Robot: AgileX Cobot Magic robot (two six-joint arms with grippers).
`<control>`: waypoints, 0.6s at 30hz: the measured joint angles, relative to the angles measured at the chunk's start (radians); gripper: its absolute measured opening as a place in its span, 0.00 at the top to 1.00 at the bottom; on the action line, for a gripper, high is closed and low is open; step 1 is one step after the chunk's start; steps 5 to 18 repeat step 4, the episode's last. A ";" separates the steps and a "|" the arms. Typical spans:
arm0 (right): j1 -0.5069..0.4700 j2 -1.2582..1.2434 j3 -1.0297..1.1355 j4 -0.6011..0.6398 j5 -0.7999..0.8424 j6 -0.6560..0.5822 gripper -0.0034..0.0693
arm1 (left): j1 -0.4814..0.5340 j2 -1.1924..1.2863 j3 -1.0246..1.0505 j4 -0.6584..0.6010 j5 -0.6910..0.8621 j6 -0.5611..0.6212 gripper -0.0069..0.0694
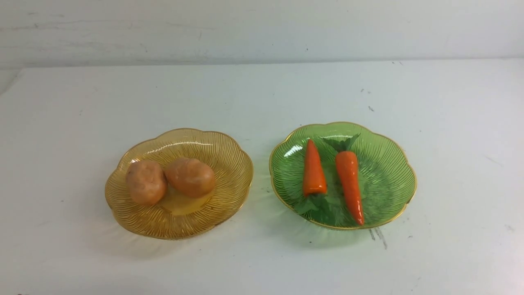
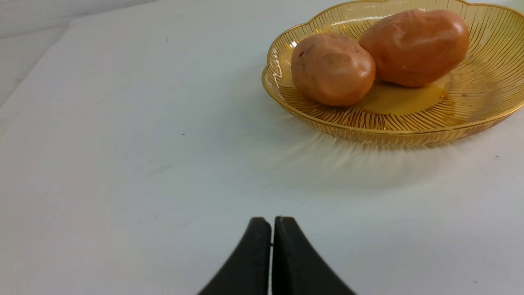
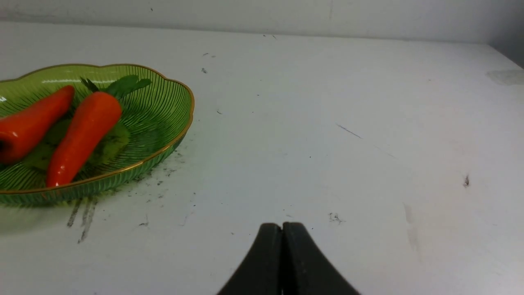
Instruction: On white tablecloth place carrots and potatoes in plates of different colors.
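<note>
Hidden or cut off: neither arm shows in the front view; each wrist view catches only the black tips of its own gripper, the rest off the picture's edge.
Left gripper (image 2: 272, 223): jaws pressed together, holding nothing, over bare cloth, apart from the yellow plate.
Right gripper (image 3: 282, 228): jaws together too, empty, over bare cloth well clear of the green plate.
Cloth (image 1: 262, 94): white, covers the whole table; dark specks and scuffs, thickest just beside the green plate's near edge.
Yellow plate (image 1: 229, 141): on the left side, ribbed with a gold rim, cut off at the picture's edge in the left wrist view.
Potatoes: 2 in the yellow plate, the left potato (image 1: 146, 182) touching the right potato (image 1: 190, 177).
Green plate (image 1: 389, 164): on the right, just beside the yellow plate, not touching; partly out of frame in the right wrist view.
Carrots: 2 in the green plate, side by side with a small gap; the left carrot (image 1: 313, 170) has its tip away from the robot, the right carrot (image 1: 350, 180) its tip toward it.
Hard to make out: the green leaves blend into the green plate.
Only in the front view: both plates together.
Only in the right wrist view: the smudges under the green plate's rim, up close.
</note>
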 joint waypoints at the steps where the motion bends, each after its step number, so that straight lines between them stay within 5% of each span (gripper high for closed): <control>1: 0.000 0.000 0.000 0.000 0.000 0.000 0.97 | 0.000 0.000 0.000 0.000 0.000 0.000 0.91; 18: 0.000 0.000 0.000 0.000 0.000 0.000 0.97 | 0.000 0.000 0.000 0.000 0.000 0.000 0.91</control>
